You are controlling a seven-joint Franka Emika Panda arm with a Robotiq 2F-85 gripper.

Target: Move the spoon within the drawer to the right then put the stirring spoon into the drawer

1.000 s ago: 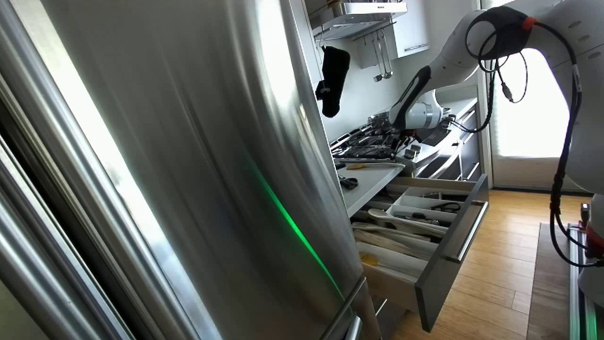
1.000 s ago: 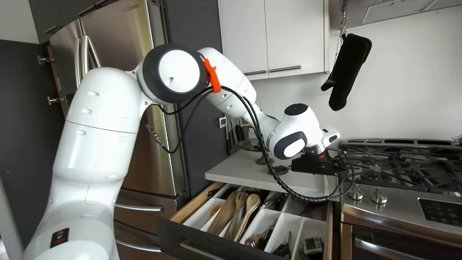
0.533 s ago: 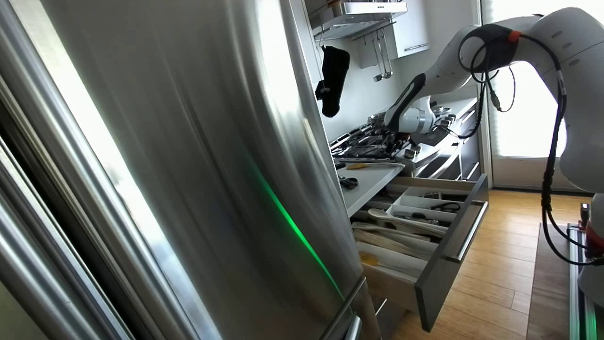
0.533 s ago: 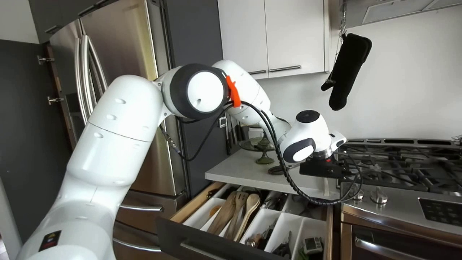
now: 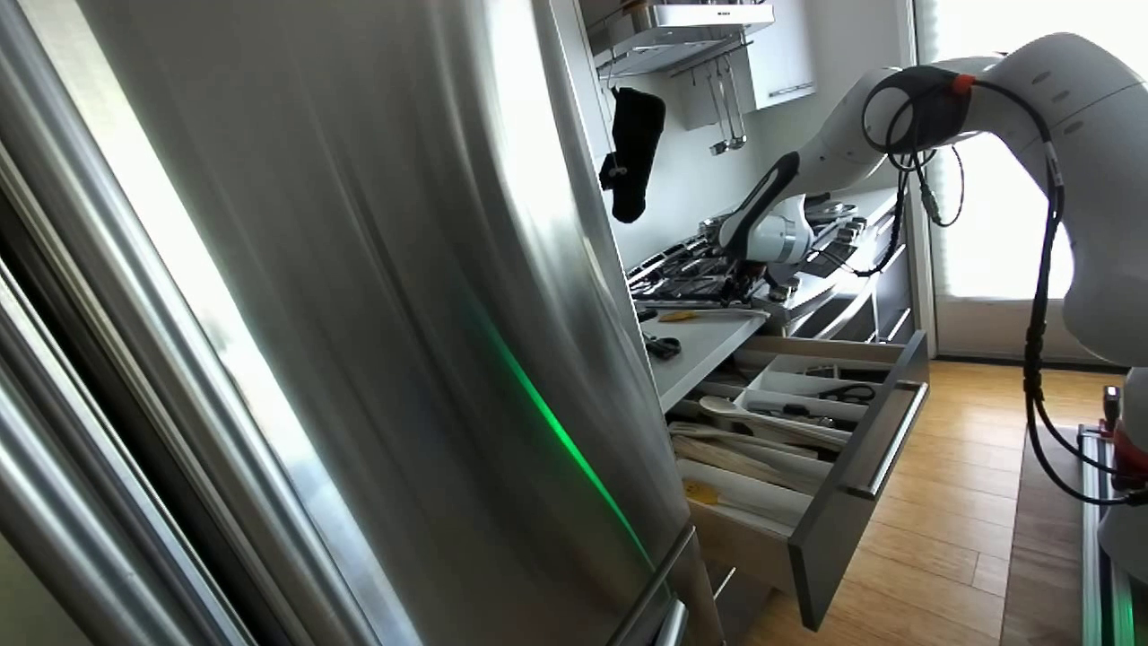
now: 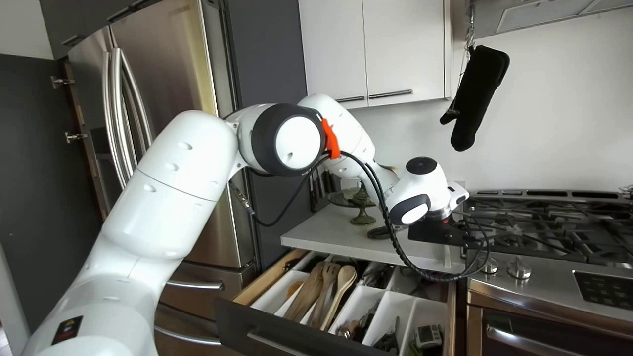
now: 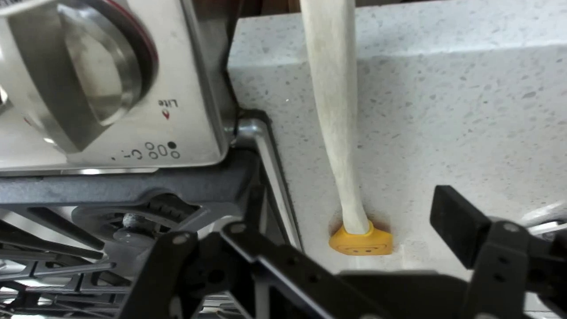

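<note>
Refrigerator [image 5: 359, 314]: 1, stainless steel, at left in an ext. view. Robot arm [image 6: 188, 168]: 1, white, wrist abv. the desk [image 6: 321, 230]. Stove [image 6: 549, 269]: 1, black grates, adjoining the desk. Drawer [image 6: 232, 316]: 1, pulled out beneath the desk, dark grey front, pale compartments inside. Range hood [image 5: 708, 16]: 1, w/ lettering too tiny to read from here. Oven mitt [image 6: 478, 94]: 1, black, hanging in both ext. views. Tool [image 7: 352, 217]: 1, its 2 black fingers spread wide in the wrist view, w/ the stirring spoon [image 7: 339, 133] showing btwn them & bare desk on either side of it. Stirring spoon: 1, pale handle, yellow head w/ a face-like print; it lies on the desk just beside the stove, handle running past the desk's front edge. Wooden spoon [image 6: 345, 279]: 1, in the drawer, bowl toward the back, just beside a slotted turner [image 6: 327, 284], also 1. Timer [image 6: 428, 336]: 1, white, in the drawer compartment nearest the stove; display too small to read. Knobs [image 6: 519, 269]: I count 2 whole in an ext. view. Arm label [image 6: 67, 330]: 1, dark w/ a yellow mark, wording illegible. Printed word "Lite" [image 7: 168, 103]: upside down in the wrist view, next to a knob, w/ 1 red flame mark [image 7: 166, 114] & a burner diagram [image 7: 162, 150] of 5 circles, 1 filled.
</note>
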